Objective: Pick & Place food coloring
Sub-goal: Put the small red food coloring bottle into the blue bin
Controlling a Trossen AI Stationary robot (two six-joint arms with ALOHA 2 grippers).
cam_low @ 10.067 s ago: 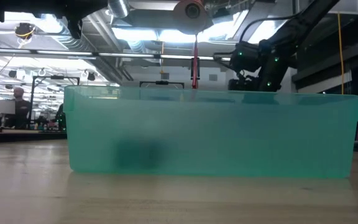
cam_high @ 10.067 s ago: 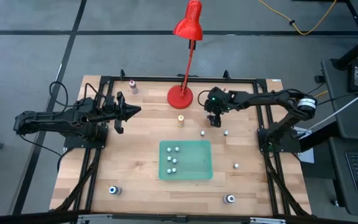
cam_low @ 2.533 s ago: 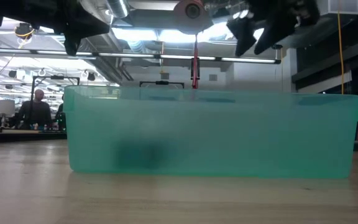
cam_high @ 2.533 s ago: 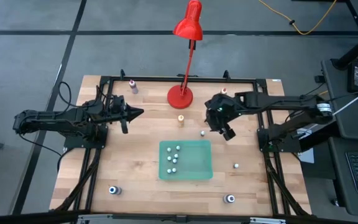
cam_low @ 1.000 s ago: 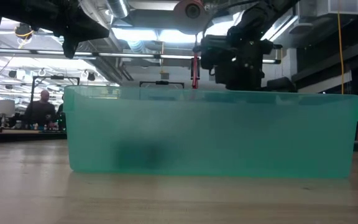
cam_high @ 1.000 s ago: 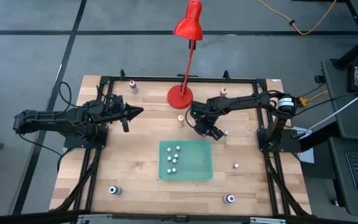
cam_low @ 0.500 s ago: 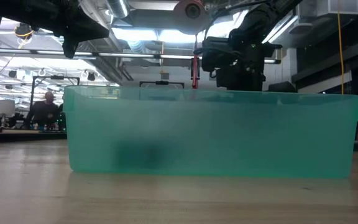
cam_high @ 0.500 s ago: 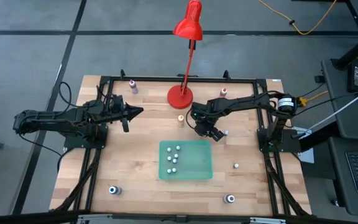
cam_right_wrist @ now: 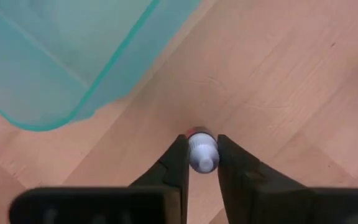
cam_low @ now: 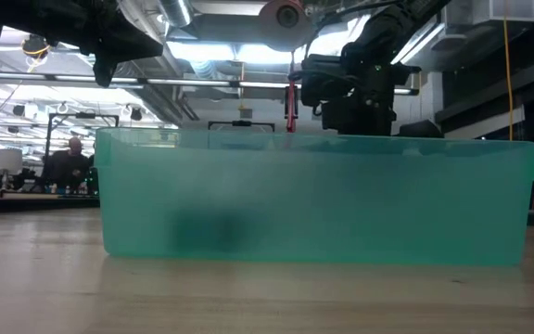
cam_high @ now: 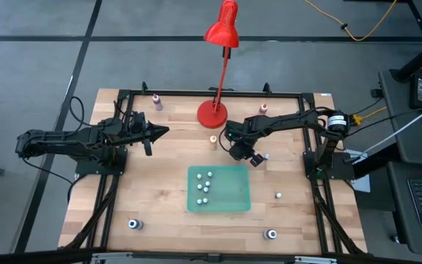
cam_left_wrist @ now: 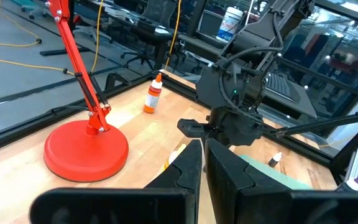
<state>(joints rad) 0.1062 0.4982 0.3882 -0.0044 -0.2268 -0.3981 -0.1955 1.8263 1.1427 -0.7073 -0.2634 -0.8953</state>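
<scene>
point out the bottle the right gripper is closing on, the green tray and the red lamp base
small bottle (cam_right_wrist: 202, 152), right wrist view, on its whitish cap between the right gripper's fingers
green tray (cam_high: 233, 192), high view, on a bare part of its floor
red lamp base (cam_left_wrist: 86, 150), left wrist view, on the round red foot

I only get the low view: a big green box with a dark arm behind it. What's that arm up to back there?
Observer: That's the right gripper, down at the table just beyond the tray. It has closed on a tiny bottle that stands on the wood.
Operator: Is anything inside the box?
Observer: Yes, several small white-capped bottles, all in the tray's left half.
Operator: And the other arm?
Observer: The left gripper waits at the table's left side, shut and holding nothing.
</scene>
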